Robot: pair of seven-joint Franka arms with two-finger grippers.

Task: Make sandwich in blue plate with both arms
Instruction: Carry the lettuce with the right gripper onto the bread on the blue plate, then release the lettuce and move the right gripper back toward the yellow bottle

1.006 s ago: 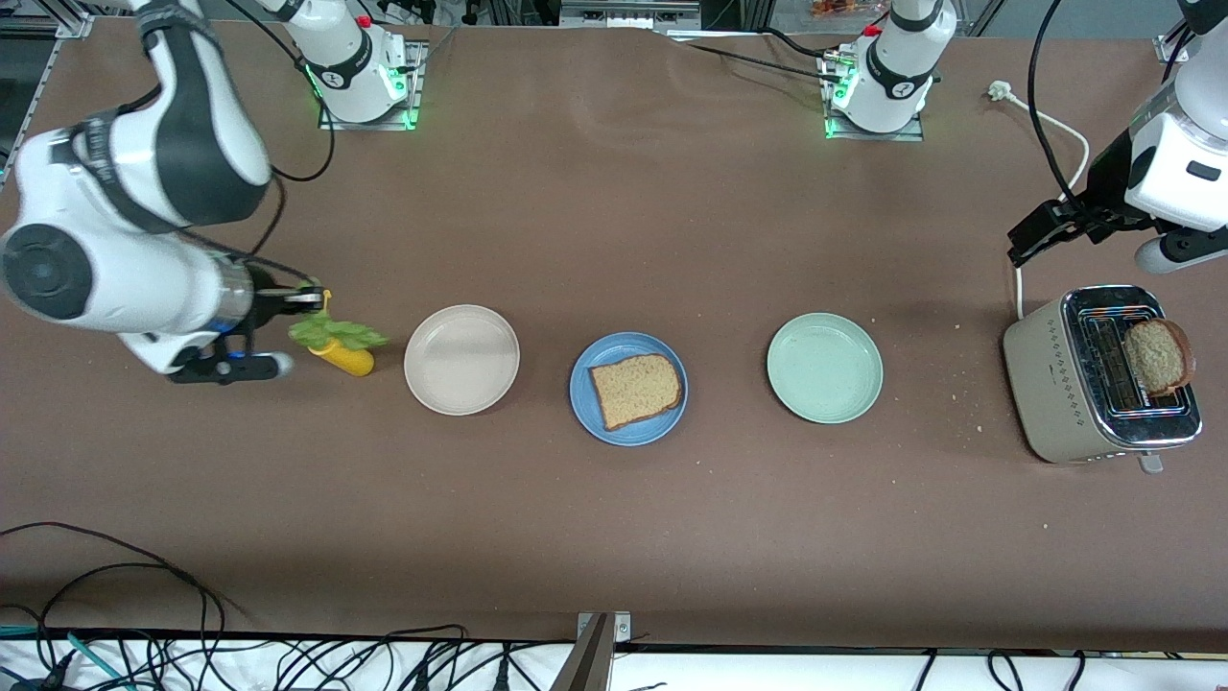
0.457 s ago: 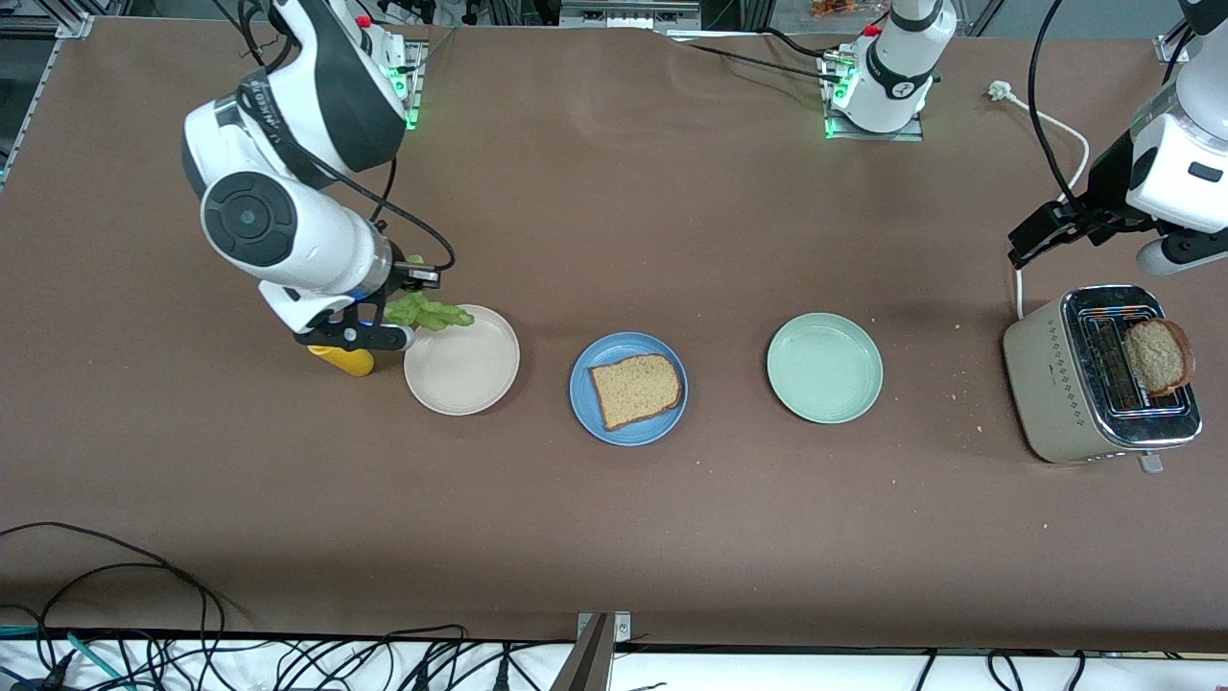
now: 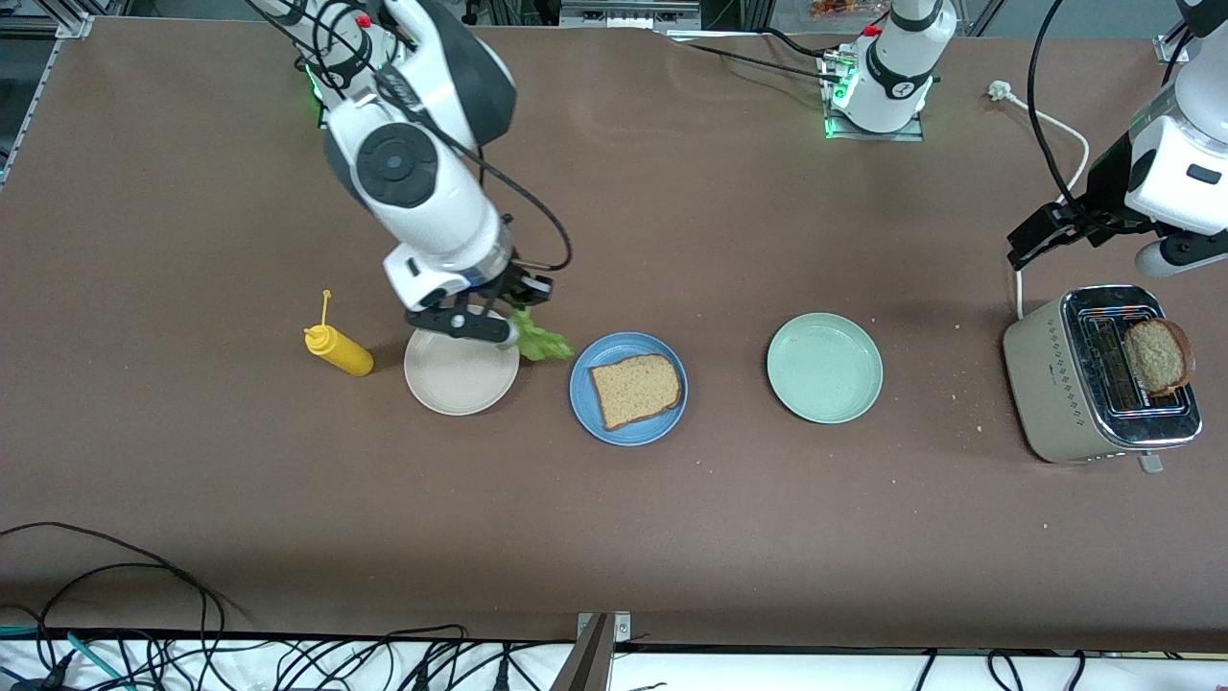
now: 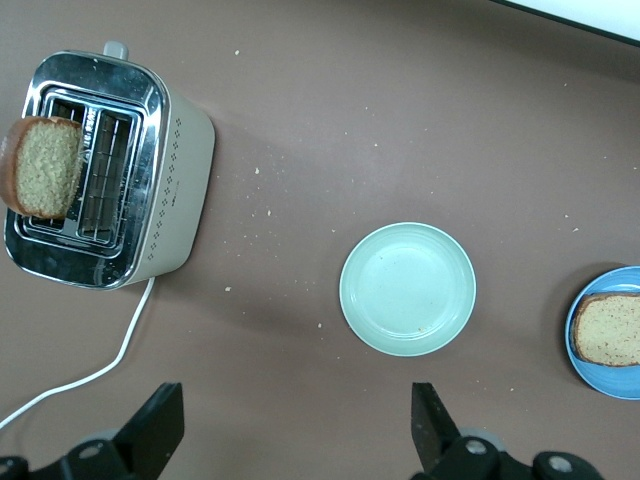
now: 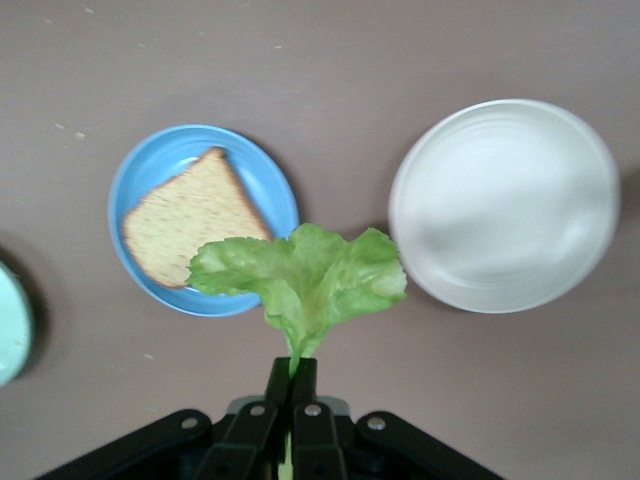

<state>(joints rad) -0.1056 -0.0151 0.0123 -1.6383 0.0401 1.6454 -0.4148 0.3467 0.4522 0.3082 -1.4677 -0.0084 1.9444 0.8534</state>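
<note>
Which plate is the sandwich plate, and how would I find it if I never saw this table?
Look at the row of three plates across the middle of the brown table. The blue plate is the middle one, between the cream plate and the mint-green plate. It alone is blue and has a bread slice on it.

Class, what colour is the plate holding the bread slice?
Sky blue: the blue plate; clearest in the front view.

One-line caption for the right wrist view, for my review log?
Right gripper, shut on a lettuce leaf, carries it between the cream plate and the blue plate holding one bread slice.
</note>
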